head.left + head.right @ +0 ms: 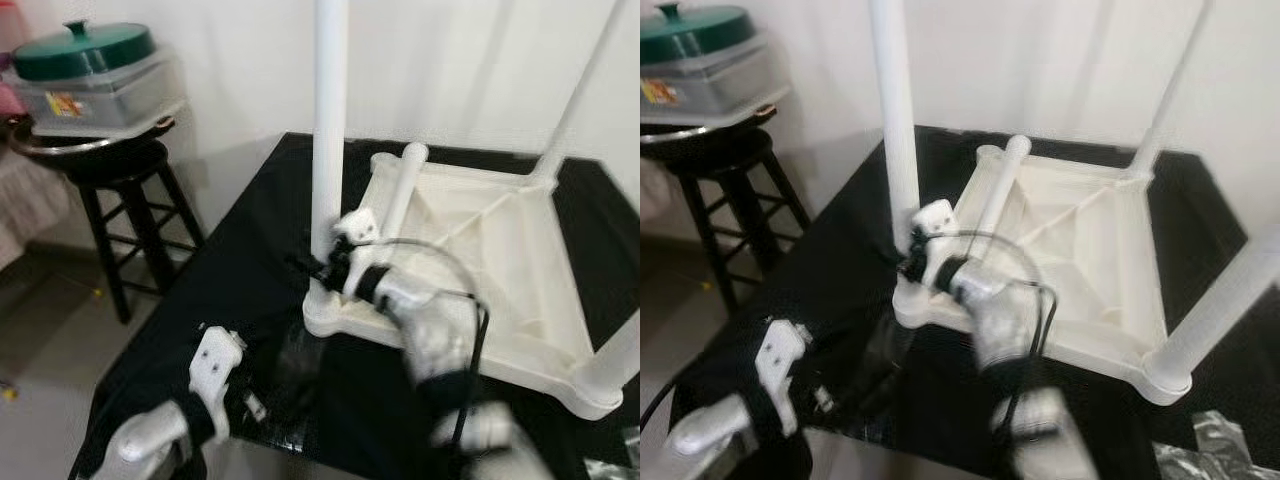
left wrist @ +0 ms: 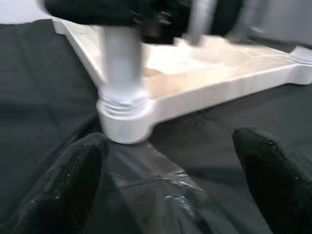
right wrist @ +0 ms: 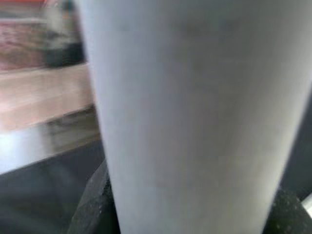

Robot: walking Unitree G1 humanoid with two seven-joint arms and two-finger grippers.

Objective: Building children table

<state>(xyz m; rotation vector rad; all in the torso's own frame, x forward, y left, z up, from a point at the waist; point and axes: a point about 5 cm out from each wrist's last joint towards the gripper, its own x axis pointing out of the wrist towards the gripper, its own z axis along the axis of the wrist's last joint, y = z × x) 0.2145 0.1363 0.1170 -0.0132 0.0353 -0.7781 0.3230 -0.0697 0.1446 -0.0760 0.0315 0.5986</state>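
The white children's tabletop (image 1: 500,270) is lying upside down on a black-covered surface (image 1: 230,270), its legs pointing straight up. The right gripper (image 1: 322,262) is pinching the near-left leg (image 1: 329,120) just above its socket. A loose leg (image 1: 403,185) is lying across the tabletop, pointing far. The left gripper (image 2: 170,180), fingers spread, is hovering near that corner over clear plastic wrap (image 2: 161,180). A black stool (image 1: 130,200) is standing far left.

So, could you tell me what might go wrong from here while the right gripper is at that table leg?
1. The right gripper grips the upright leg low, so the tall leg could lean and cross-thread in its corner socket.
2. The loose leg lying across the upturned tabletop may roll off if the top shifts.
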